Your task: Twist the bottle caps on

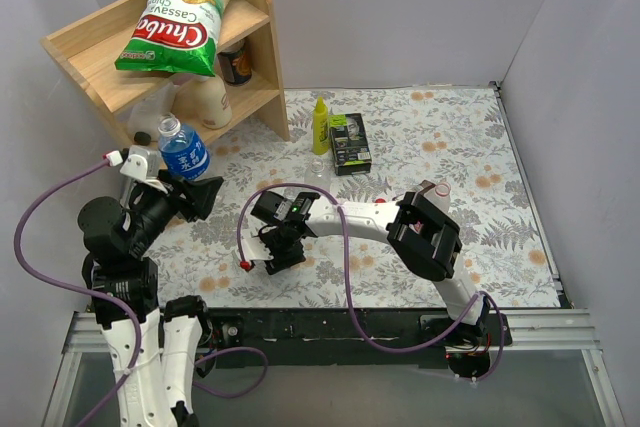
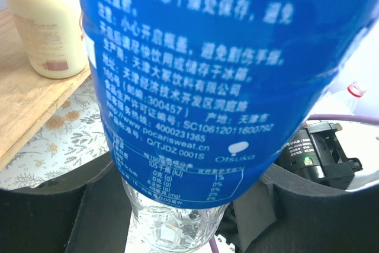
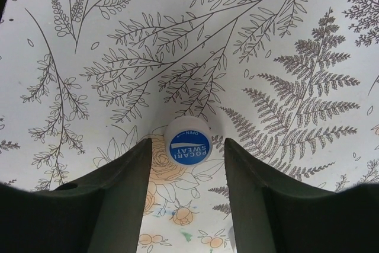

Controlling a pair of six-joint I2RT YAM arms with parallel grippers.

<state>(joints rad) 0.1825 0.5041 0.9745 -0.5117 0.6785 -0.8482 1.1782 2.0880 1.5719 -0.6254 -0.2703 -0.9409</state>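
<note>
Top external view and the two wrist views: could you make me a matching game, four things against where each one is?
Things:
1. blue-labelled clear plastic bottle
2. blue-and-white round plastic cap
3. green crinkly chip bag
4. yellow plastic squeeze bottle

Places:
A. standing on the floral tablecloth beside a black box
B. lying on top of the wooden shelf
C. gripped in the left arm's jaws
D. lying on the tablecloth between the right arm's jaws, which are open

Pairs: 1-C, 2-D, 3-B, 4-A.
</note>
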